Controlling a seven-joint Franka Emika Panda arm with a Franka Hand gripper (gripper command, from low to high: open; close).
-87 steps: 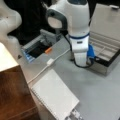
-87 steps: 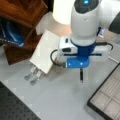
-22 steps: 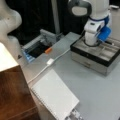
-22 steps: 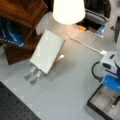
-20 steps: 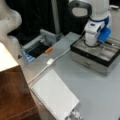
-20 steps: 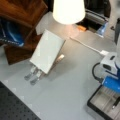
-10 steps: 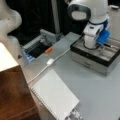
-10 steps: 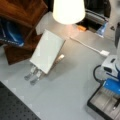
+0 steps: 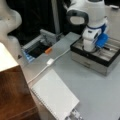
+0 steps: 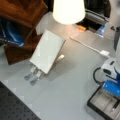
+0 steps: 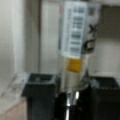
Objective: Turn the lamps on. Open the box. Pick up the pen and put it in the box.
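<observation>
Black-rimmed and silver-sided, the box [image 9: 96, 58] sits open on the grey table [image 9: 95, 95] at a front view's right, its beige compartments exposed. The gripper [image 9: 101, 41] hangs low over the box interior. In the wrist view its two dark fingers [image 11: 40, 92] stand apart on either side of the pen [image 11: 75, 57], which lies between them with a barcode label on its barrel. A lit cream lampshade [image 10: 68, 11] glows in a front view, near a white cable [image 10: 86, 46].
</observation>
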